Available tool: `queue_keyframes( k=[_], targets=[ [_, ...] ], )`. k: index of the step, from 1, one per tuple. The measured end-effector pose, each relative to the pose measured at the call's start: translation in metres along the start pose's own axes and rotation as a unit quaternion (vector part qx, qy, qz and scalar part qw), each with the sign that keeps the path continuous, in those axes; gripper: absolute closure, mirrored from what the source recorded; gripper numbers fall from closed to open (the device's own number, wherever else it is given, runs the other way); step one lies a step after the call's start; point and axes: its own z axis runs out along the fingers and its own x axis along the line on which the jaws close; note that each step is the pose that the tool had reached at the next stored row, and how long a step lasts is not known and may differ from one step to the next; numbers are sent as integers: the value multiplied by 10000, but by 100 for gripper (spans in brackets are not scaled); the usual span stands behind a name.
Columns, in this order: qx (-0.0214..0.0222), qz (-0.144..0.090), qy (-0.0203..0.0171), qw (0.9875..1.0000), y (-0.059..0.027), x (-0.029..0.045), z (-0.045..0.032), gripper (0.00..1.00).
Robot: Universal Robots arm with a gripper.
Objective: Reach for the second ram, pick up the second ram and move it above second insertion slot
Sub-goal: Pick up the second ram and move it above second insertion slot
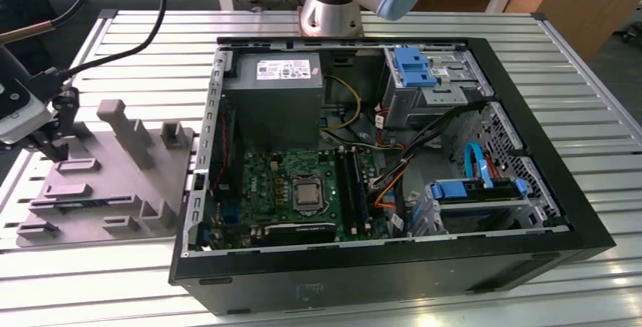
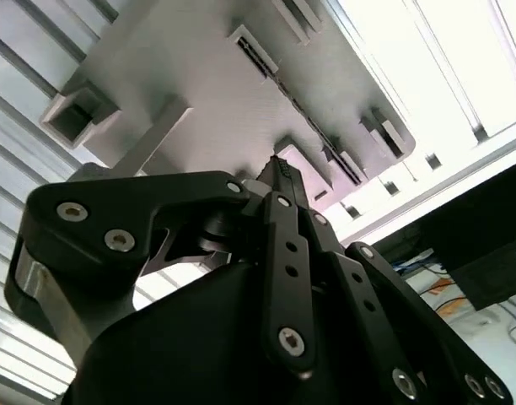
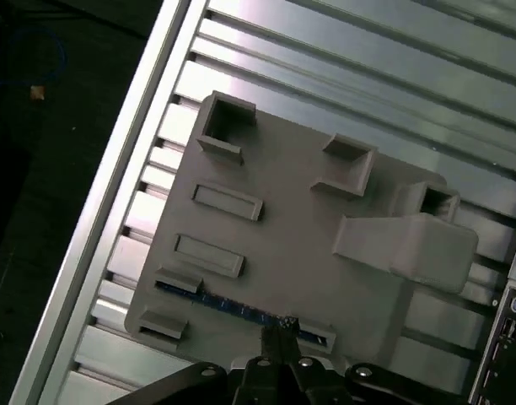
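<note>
1. In the exterior view, a grey holder block lies on the slatted metal surface, at the exterior view's left. An open computer case sits just beside the block, toward the exterior view's right. The hand hangs over the far-left part of the block, pointing down, with its tips well above the block's face. The second ram shows as a thin dark strip standing on edge in a long slot of the block, nearer the camera than the hand. The arm's base stands behind the case.

2. In the second wrist view, the black fingers run side by side and meet at the tips of the hand, with no gap to be seen. Nothing is held between them. Past the tips, a dark thin edge runs along a slot in the grey block.

3. In the first wrist view, the hand is drawn together, its tips overlapping the ram in the view but well above it. The ram is seated on edge in its slot near the rim of the block, showing blue and dark. The tips do not touch it.
</note>
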Motion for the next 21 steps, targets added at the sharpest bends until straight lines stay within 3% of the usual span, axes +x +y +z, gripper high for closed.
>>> queue_keyframes(
  k=[6,11,15,18,21],
  targets=[
    [-13,-544,24,9985,-2,1,37,89],
    [-24,-1000,44,9950,-3,2,68,89],
    [-33,-1357,60,9907,-4,2,92,89],
    [-40,-1628,73,9866,-5,3,109,89],
    [-46,-1901,85,9817,-6,3,127,89]
  ],
)
